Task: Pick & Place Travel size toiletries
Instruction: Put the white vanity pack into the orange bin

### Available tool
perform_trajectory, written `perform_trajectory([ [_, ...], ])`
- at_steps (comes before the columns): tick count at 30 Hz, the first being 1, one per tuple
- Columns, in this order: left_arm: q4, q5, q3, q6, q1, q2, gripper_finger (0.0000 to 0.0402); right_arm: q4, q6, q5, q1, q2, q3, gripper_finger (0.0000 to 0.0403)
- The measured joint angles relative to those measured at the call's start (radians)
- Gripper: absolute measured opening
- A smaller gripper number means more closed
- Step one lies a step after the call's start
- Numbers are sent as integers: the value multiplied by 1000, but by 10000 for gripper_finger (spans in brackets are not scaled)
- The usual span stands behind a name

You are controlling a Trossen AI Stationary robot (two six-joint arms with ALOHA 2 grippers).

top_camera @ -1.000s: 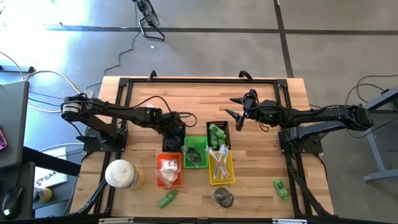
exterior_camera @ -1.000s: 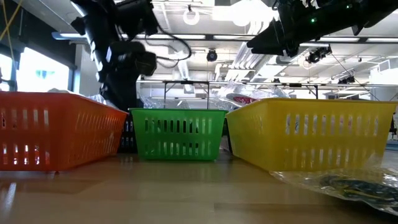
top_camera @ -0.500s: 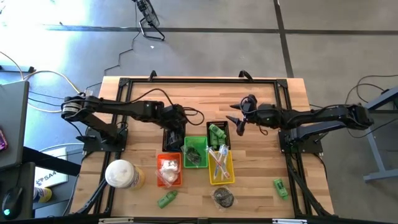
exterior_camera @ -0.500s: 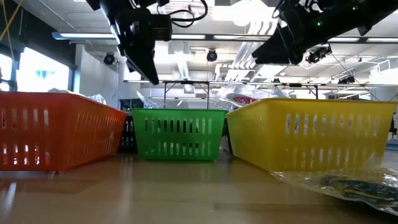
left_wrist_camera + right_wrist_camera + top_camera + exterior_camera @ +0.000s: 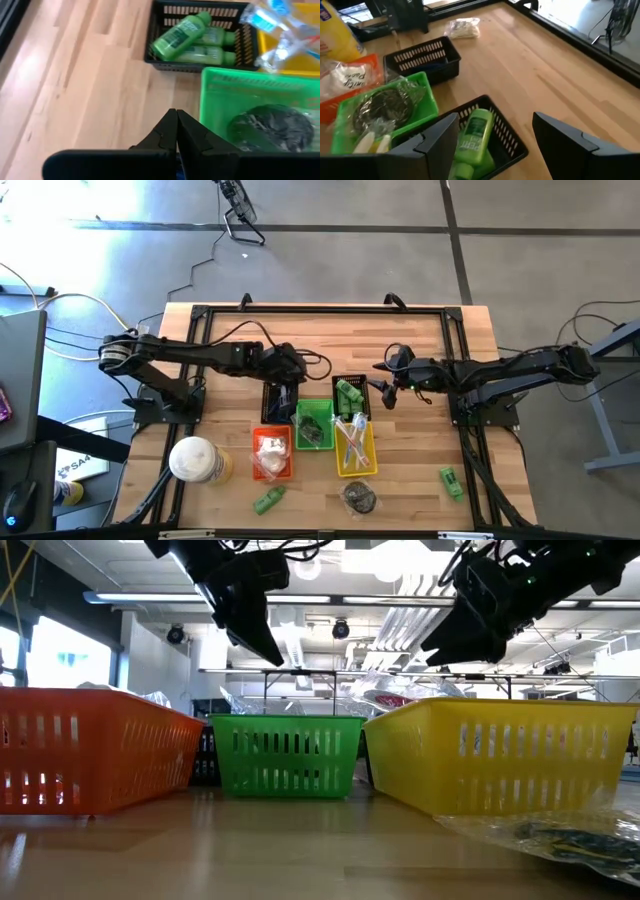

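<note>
The toiletries lie sorted in small baskets. Green bottles (image 5: 192, 40) fill one black basket (image 5: 350, 393), and a bag of thin dark pieces (image 5: 265, 125) lies in the green basket (image 5: 313, 423). Wrapped sticks (image 5: 350, 435) sit in the yellow basket, and white wrapped pieces (image 5: 270, 448) in the orange one. Loose green bottles (image 5: 268, 500) (image 5: 450, 480) and a clear bag (image 5: 360, 497) rest on the table near its front edge. My left gripper (image 5: 176, 131) hangs shut and bare above the second black basket (image 5: 278, 402). My right gripper (image 5: 497, 142) is open, just right of and above the basket of bottles.
A large white-and-yellow container (image 5: 197, 460) stands at the near left. A small wrapped item (image 5: 462, 27) lies on the bare wood beyond the baskets. A black frame (image 5: 320, 310) runs round the far part of the table. Bare wood lies right of the baskets.
My left gripper has risen from low at the black basket to well above the baskets and has tipped outward, toward the right. My right gripper has come toward the table's near edge and sunk a little, tipping down toward the basket of green bottles; it stays open.
</note>
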Motion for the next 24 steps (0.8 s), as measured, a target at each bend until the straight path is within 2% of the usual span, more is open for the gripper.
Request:
perform_trajectory([
  [3,5,4,-2,0,20,0,1,-17,2,0,18,0,13,246],
  [6,101,18,-45,4,41,0,0,-79,2,4,35,0,59,235],
  [11,331,126,-170,7,74,-34,0,-187,2,3,49,0,126,193],
  [15,456,194,-261,20,89,-97,0,-203,2,-6,49,0,137,156],
  [21,491,218,-359,60,87,-258,0,-220,2,-3,46,0,137,104],
  [24,420,184,-373,43,88,-337,0,-207,0,0,46,0,137,85],
])
